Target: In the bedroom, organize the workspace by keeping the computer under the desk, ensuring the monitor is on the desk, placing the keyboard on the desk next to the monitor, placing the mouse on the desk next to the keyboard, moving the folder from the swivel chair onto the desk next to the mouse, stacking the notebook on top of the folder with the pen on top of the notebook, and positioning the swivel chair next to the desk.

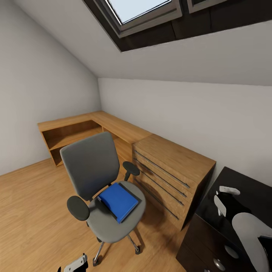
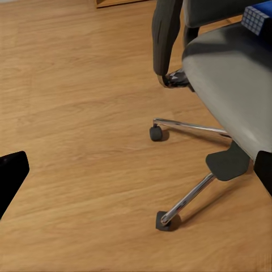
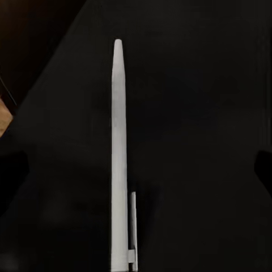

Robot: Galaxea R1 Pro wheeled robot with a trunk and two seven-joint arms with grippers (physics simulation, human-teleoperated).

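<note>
Lying flat on the seat of the swivel chair (image 1: 102,185), the blue folder (image 1: 118,201) was seen near the backrest. The chair was parked on the wooden floor (image 1: 34,211) just beside a light-wood drawer unit (image 1: 172,173). A white pen (image 3: 119,158) was seen lying on the black desk (image 1: 249,189), below the right gripper (image 1: 224,198), which was spread open and empty. The left gripper (image 2: 136,175) was likewise held open above the floor, near the chair's chrome base (image 2: 190,170).
</note>
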